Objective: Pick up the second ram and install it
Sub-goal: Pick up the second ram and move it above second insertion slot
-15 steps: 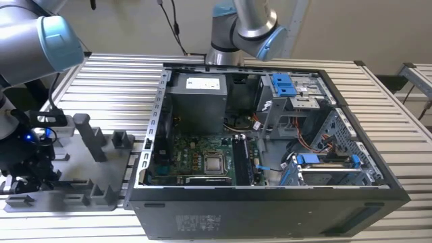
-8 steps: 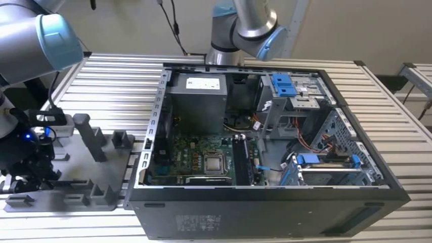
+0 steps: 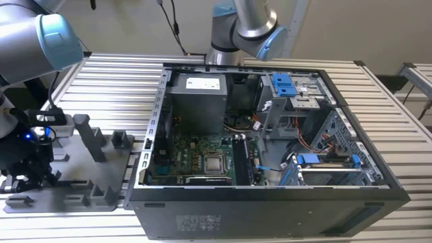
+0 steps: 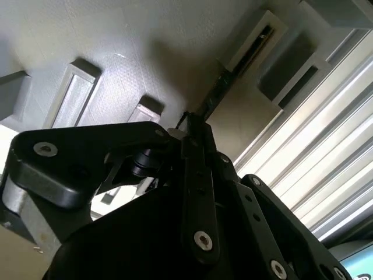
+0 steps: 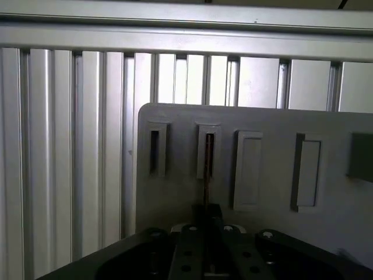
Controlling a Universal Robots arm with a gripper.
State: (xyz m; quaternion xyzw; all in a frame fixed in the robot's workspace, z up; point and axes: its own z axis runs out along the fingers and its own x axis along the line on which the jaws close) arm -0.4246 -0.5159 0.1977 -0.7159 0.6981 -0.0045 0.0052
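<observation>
Soft, even light fills the exterior view; the ribbed aluminium table (image 3: pixel 385 101) glares pale at upper right, and the open black computer case (image 3: pixel 270 212) (interior shadowed) reads dim.

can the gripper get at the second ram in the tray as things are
Probably yes. In the first wrist view the gripper sits right at the second ram, which stands edge-on in a slot of the grey tray, and nothing lies between them.

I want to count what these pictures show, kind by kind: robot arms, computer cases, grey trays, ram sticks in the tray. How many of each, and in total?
Robot arms: 2
Open computer case: 1
Grey fixture tray: 1
Ram sticks in the tray: 1, the second ram
Total: 5
</observation>
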